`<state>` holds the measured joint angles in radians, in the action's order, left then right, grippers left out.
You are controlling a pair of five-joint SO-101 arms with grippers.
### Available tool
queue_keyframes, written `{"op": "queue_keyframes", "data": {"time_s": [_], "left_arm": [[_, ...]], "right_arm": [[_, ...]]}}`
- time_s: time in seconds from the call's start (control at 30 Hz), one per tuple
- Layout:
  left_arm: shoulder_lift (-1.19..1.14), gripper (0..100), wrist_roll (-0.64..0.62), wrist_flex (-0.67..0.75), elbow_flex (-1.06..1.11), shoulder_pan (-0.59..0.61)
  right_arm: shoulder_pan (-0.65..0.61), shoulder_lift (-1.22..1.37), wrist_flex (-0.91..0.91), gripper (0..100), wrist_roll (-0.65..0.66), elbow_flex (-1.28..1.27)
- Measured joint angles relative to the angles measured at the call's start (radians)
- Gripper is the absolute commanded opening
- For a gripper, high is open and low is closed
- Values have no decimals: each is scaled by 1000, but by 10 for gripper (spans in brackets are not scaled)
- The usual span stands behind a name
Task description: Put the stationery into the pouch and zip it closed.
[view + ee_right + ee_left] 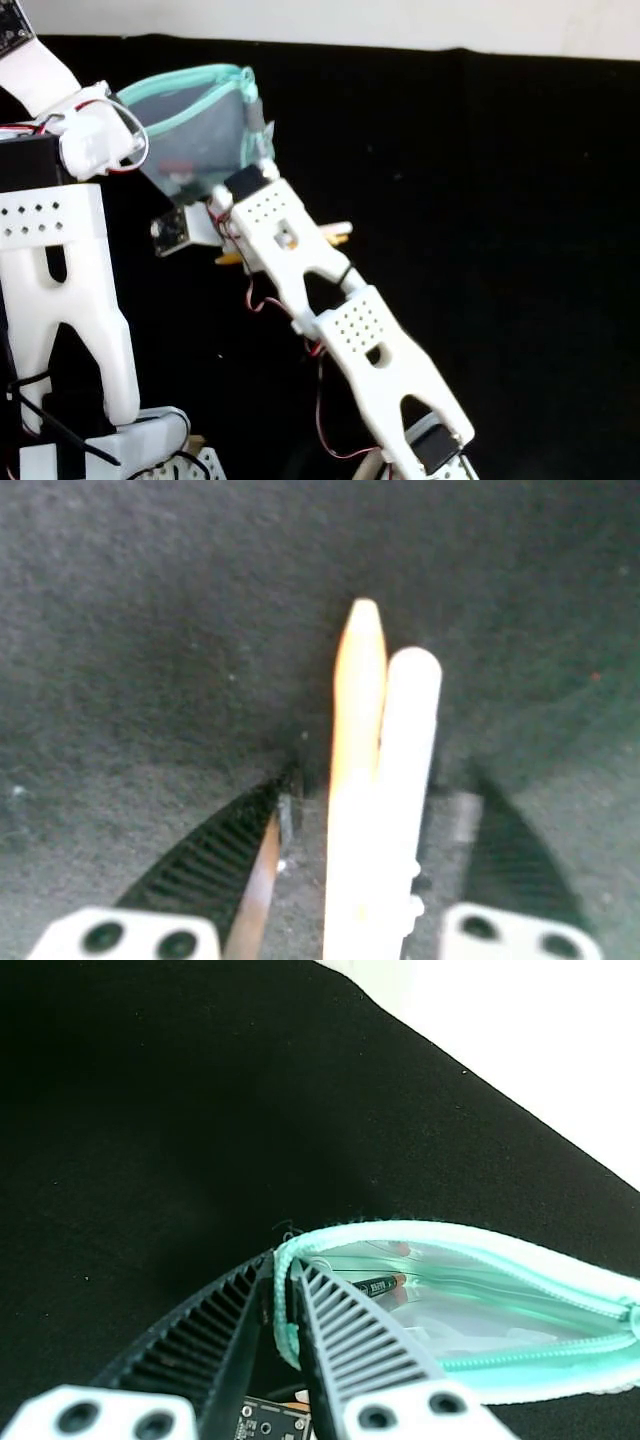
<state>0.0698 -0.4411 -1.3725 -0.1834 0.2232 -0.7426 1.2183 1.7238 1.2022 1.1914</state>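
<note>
Bright, even light falls on the black cloth table, which swallows nearly every shadow, while the white plastic arm links and the pale strip of wall glare almost featureless. Small glints sit on the clear side of the mint-green zip pouch. The right wrist view is dimmer, and its cloth shows grey.
</note>
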Motion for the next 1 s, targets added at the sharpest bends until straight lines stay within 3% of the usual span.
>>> {"op": "queue_keyframes", "data": {"time_s": [0.37, 1.0], "left_arm": [[0, 8, 0, 0, 0, 0], [0, 8, -5, 0, 0, 0]], "right_arm": [[2, 3, -2, 6, -158, 14], [140, 31, 34, 6, -646, 146]]}}
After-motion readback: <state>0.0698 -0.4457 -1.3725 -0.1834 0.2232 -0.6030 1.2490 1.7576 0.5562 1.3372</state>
